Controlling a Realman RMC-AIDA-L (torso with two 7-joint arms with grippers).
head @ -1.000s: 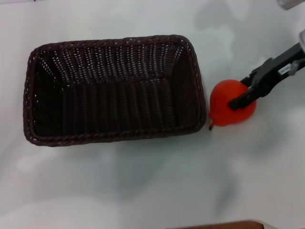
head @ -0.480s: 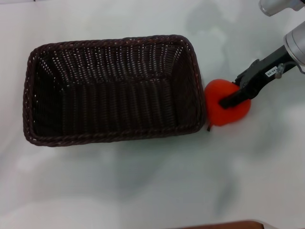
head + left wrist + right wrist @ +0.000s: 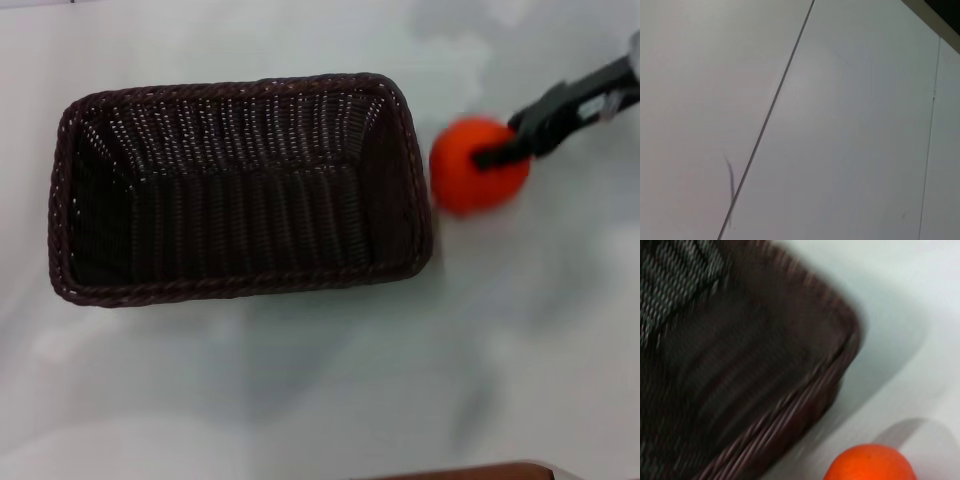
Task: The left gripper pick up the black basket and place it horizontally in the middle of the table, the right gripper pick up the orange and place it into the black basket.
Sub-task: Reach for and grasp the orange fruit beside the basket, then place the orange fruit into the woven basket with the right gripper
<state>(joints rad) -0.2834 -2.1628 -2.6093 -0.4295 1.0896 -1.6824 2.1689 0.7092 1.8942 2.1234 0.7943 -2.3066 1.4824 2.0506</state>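
The black basket [image 3: 240, 190] lies lengthwise across the middle of the white table [image 3: 300, 390], empty. The orange [image 3: 478, 165] is held just to the right of the basket, raised off the table. My right gripper [image 3: 500, 152] is shut on the orange, its arm reaching in from the right edge. In the right wrist view the orange [image 3: 871, 463] shows near the basket's corner [image 3: 740, 360]. My left gripper is out of view; the left wrist view shows only a pale panelled surface.
A brown edge [image 3: 470, 472] shows at the front of the head view. White table surface [image 3: 540, 330] lies in front of and to the right of the basket.
My right gripper has lifted the orange off the table and moved it up and slightly toward the far side. The basket has not moved.
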